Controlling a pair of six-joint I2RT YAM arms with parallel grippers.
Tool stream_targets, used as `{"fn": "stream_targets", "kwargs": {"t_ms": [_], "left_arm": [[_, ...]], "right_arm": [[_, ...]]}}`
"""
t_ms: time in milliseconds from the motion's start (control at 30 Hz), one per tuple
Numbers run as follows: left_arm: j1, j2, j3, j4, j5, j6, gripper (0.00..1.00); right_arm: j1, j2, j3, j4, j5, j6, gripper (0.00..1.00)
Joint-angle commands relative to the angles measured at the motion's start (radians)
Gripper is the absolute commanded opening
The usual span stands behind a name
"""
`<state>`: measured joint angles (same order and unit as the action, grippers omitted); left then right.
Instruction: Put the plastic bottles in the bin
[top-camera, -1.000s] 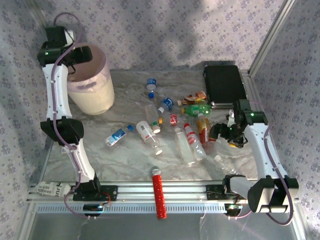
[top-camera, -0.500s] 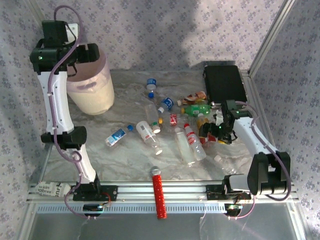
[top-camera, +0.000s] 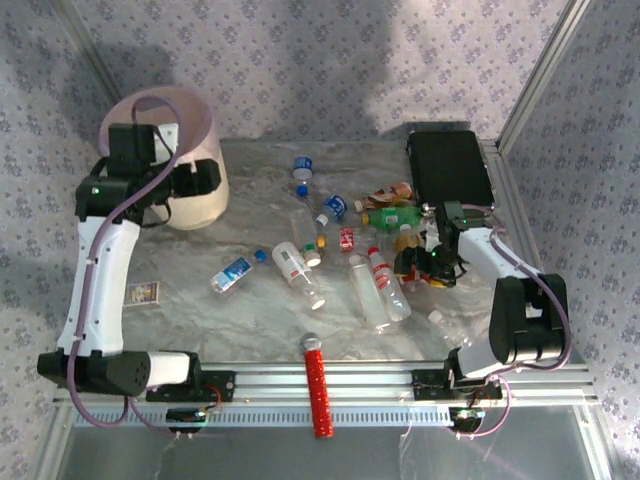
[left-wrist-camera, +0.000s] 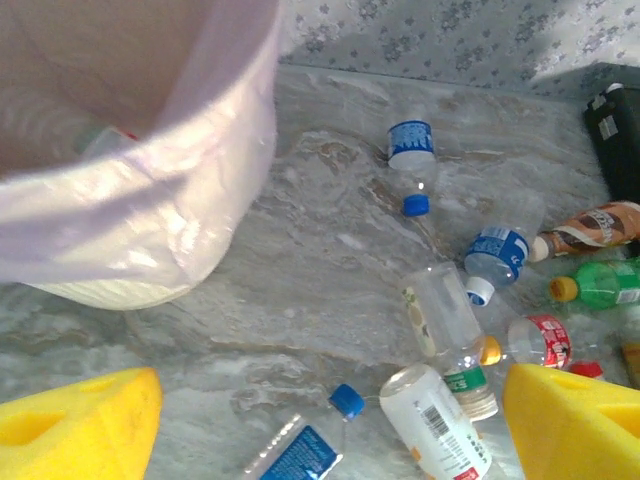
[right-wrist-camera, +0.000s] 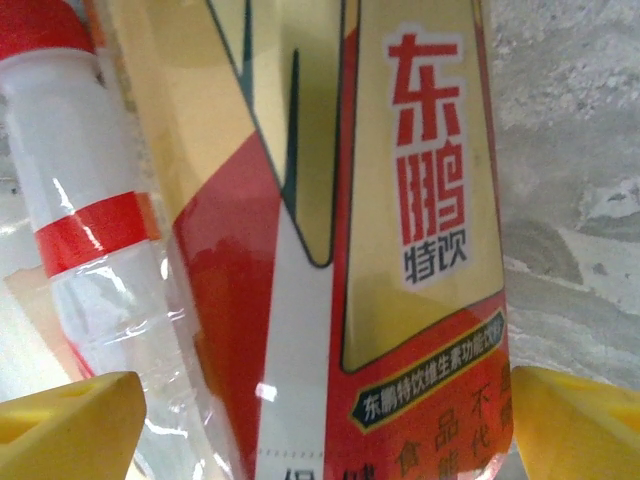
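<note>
On marbled table (left-wrist-camera: 300, 260), clear bottles (top-camera: 298, 272); translucent round bin (left-wrist-camera: 200, 200)

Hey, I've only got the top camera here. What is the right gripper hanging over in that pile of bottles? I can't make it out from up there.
Observer: On the right wrist camera, the right gripper straddles a bottle with a red-and-gold label printed with Chinese characters. The jaws stand open on either side of it.
Operator: Anything crowding it?
Observer: A clear bottle with red bands lies right beside it, on the left of that view. I can't tell if they touch.
Operator: And inside the bin?
Observer: The left wrist camera looks over the bin rim. A pale shape with a red spot rests by the inner wall, but I can't tell what it is.
</note>
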<state>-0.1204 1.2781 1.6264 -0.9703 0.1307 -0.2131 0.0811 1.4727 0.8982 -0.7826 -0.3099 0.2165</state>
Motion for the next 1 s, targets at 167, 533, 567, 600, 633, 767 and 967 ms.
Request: {"fn": "stream_targets", "kwargs": {"t_ms": [167,533,567,600,633,767,967], "left_arm": [[-0.13,-0.126,-0.377,0.281,0.029,-0.23,0.88],[-0.212,-0.188,-0.646,0.523,0.039,-0.45,0.88],[-0.215,-0.185,-0.649,0.531,0.04,-0.458,0.88],[-0.218,-0.182,-0.651,0.537,0.041,-0.463,0.88],[-0.217,-0.178,-0.651,0.545,0.05,-0.467,0.88],[-0.219,-0.166,-0.665,0.616,0.11,-0.507,0.91],[-0.229,-0.15,-0.703,0.783,0.226,-0.614,1.0]], "right_arm": [[0.0,0.019,-0.009,0.008,0.042,0.012,0.85],[-0.01,-0.074,0.062,-0.141,0.076,-0.025,0.61],[-0.009,-0.089,0.074,-0.157,0.074,-0.023,0.6],[-0.009,-0.103,0.083,-0.169,0.073,-0.022,0.59],[-0.009,-0.119,0.098,-0.187,0.069,-0.019,0.59],[0.034,-0.179,0.182,-0.243,0.074,0.011,0.59],[0.212,-0.18,0.344,-0.205,0.022,0.072,0.58]]}}
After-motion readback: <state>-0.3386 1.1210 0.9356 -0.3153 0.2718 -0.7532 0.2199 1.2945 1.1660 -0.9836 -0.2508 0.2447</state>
